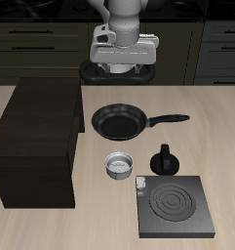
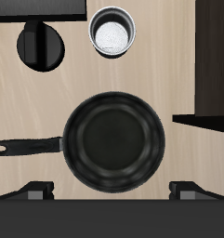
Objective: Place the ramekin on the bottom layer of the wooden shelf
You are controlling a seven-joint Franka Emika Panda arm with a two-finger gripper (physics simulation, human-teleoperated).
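The ramekin (image 1: 120,166), a small light grey-white cup, stands on the table between the black frying pan (image 1: 120,122) and the table's front edge. It also shows in the wrist view (image 2: 112,33). The wooden shelf (image 1: 38,142) is a large dark brown cabinet standing beside the pan; its edge shows in the wrist view (image 2: 214,65). My gripper (image 1: 123,73) hangs high above the back of the table, behind the pan, open and empty. In the wrist view its fingertips (image 2: 34,191) stand wide apart over the pan (image 2: 115,139).
A small black knobbed lid (image 1: 166,159) stands beside the ramekin, and shows in the wrist view (image 2: 41,45). A flat black stove plate (image 1: 174,207) lies near the front edge. The pan's handle (image 1: 171,119) points away from the shelf.
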